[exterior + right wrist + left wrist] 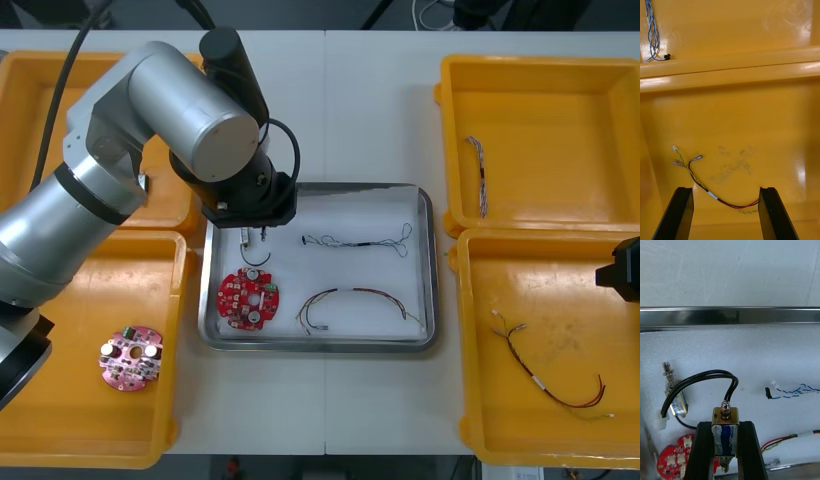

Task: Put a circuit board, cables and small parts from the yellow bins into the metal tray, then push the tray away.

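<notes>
Yellow bin (540, 440), lower right, sits beneath the spread right jaws. Mid-frame, over the metal tray (350, 215) just above a circuit board (248, 297), the left jaws pinch a small metal part (725, 420), long axis along them, pin towards the tray's rim.

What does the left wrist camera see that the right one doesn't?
Left wrist: the left pincer shut on a small metal part with a black cable, over the metal tray, near another small metal part and a red circuit board. Right wrist: the right pincer open over a yellow bin. Both: blue and white cables and red and yellow cables, different ones each.
</notes>
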You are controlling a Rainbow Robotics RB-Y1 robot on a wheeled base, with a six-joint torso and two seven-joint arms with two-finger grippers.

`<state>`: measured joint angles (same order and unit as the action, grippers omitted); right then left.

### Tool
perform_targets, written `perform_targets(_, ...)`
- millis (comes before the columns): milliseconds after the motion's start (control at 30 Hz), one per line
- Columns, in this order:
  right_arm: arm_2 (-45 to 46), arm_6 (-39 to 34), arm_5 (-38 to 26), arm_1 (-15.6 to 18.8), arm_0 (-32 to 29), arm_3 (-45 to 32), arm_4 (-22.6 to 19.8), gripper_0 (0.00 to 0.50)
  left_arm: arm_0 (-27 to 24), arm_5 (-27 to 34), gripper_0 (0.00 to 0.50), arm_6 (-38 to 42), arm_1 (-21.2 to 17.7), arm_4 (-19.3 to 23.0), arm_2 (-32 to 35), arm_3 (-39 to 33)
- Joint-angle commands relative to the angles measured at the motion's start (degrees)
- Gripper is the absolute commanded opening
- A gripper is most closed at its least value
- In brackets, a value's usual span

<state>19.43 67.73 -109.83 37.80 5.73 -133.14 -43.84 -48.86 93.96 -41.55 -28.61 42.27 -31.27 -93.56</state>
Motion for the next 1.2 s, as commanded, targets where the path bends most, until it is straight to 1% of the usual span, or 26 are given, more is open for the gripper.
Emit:
perform_targets(33, -0.71, -1.02, -0.17, -0.27, -0.2, -1.25, 0.25, 0.5, -2.82, -3.52, 0.0, -1.87, 1.19, -1.4, -3.62, 1.89)
perform_targets(133, -0.62, -1.02, -0.17, -0.27, -0.2, -1.25, 0.16, 0.5, -2.82, -4.58, 0.0, -1.87, 1.19, -1.66, -5.03, 2.69)
perform_targets(367, -0.62, -1.02, -0.17, -0.27, -0.2, -1.25, 0.78, 0.5, -2.82, -4.93, 0.0, -2.3, 1.19, -1.49, -5.47, 3.65)
perform_targets(600, -0.62, -1.11, -0.17, -0.27, -0.2, -1.25, 0.69, 0.5, -2.82, -7.39, 0.003, -2.74, 1.19, -1.4, -6.7, 5.23)
perform_targets(767, -0.71, -1.11, -0.17, -0.19, -0.2, -1.25, 0.51, 0.5, -2.82, -7.74, 0.009, -3.01, 1.19, -1.57, -6.96, 5.5)
perform_targets(800, -0.71, -1.02, -0.17, -0.19, -0.2, -1.25, 0.42, 0.5, -2.73, -7.74, 0.101, -3.18, 1.19, -1.57, -6.96, 5.5)
perform_targets(833, -0.71, -0.94, -0.17, -0.19, -0.2, -1.25, 0.34, 0.5, -2.82, -7.74, 0.253, -3.27, 1.19, -1.57, -6.96, 5.41)
perform_targets(867, -0.71, -0.94, -0.17, -0.19, -0.2, -1.25, 0.25, 0.5, -2.73, -7.74, 0.299, -3.27, 1.19, -1.57, -6.96, 5.41)
perform_targets(900, -0.71, -0.76, -0.17, -0.19, -0.11, -1.25, 0.07, 0.5, -2.82, -7.83, 0.388, -3.36, 1.19, -1.66, -6.96, 5.41)
perform_targets(933, -0.71, -0.76, -0.17, -0.1, -0.02, -1.25, -0.1, 0.5, -2.82, -7.83, 0.452, -3.53, 1.19, -1.66, -6.96, 5.41)
perform_targets(967, -0.62, -0.76, -0.17, -0.1, 0.07, -1.25, -0.19, 0.5, -2.82, -7.83, 0.464, -3.53, 1.19, -1.66, -6.96, 5.41)
perform_targets(1000, -0.71, -0.76, -0.17, 0.08, 0.24, -1.25, -0.37, 0.5, -2.82, -7.83, 0.5, -3.53, 1.19, -1.66, -6.96, 5.41)
perform_targets(1100, -0.71, -0.58, -0.17, 0.6, 0.68, -1.16, -1.07, 0.5, -2.99, -7.66, 0.5, -3.53, 1.19, -1.57, -6.78, 5.32)
perform_targets(1200, -1.06, -0.67, -0.17, 1.57, 1.65, -1.25, -3.44, 0.5, -2.99, -7.57, 0.5, -3.45, 1.19, -1.13, -5.82, 4.79)
